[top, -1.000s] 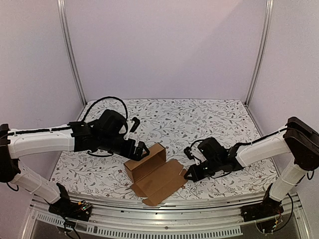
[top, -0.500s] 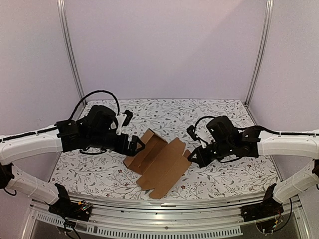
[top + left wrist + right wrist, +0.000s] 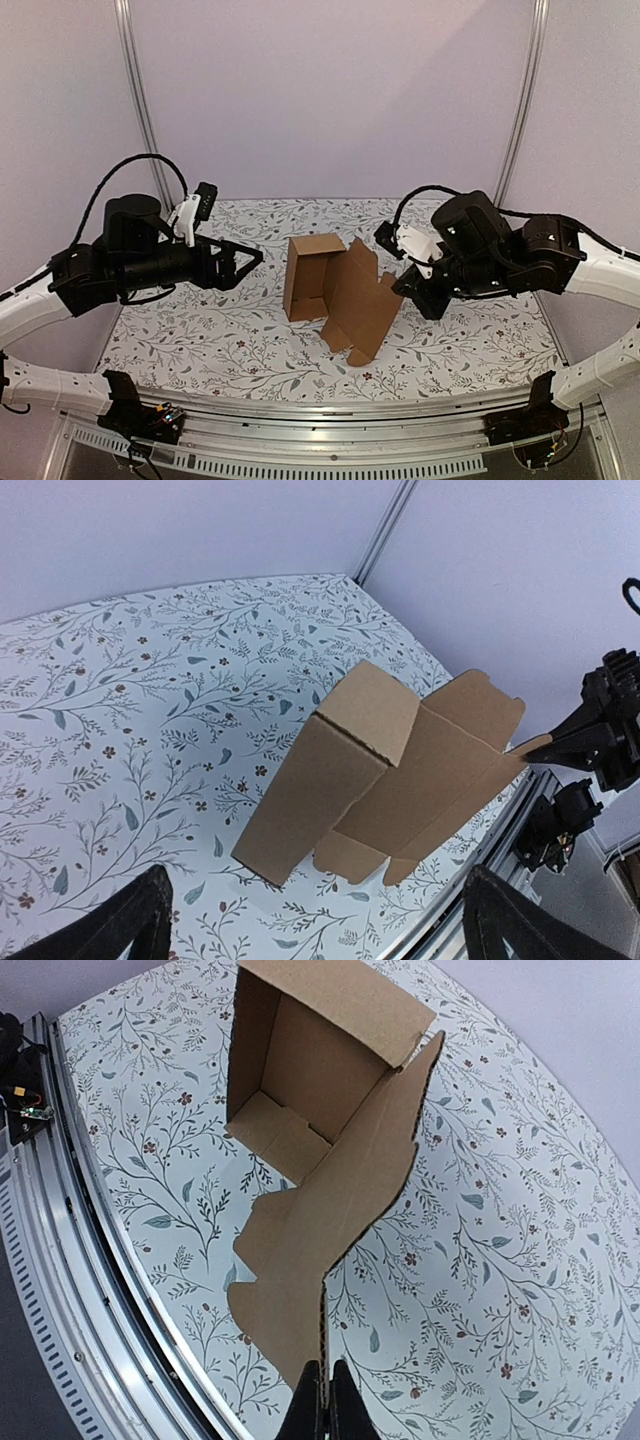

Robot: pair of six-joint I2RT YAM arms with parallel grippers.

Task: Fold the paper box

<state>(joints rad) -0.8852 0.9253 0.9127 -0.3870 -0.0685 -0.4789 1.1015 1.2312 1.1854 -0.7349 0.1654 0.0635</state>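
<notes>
The paper box (image 3: 322,282) is brown cardboard, half formed: an open tray section with a long flat flap (image 3: 366,300) spread beside it. My right gripper (image 3: 407,286) is shut on the outer edge of that flap and holds the box raised on edge over the table's middle. In the right wrist view the shut gripper (image 3: 323,1398) pinches the flap's thin edge, and the open tray (image 3: 300,1080) hangs beyond. My left gripper (image 3: 247,260) is open, left of the box and apart from it. Its wrist view shows the box (image 3: 330,770) ahead, between wide-spread fingers (image 3: 120,925).
A floral-patterned cloth (image 3: 190,340) covers the table. A metal rail (image 3: 330,425) runs along the near edge. Upright frame posts (image 3: 140,100) stand at the back corners in front of pale walls.
My right gripper has risen and swung back with the flap, lifting the box from lying flat to standing on edge. My left arm has drawn back to the left and up, away from the box.
</notes>
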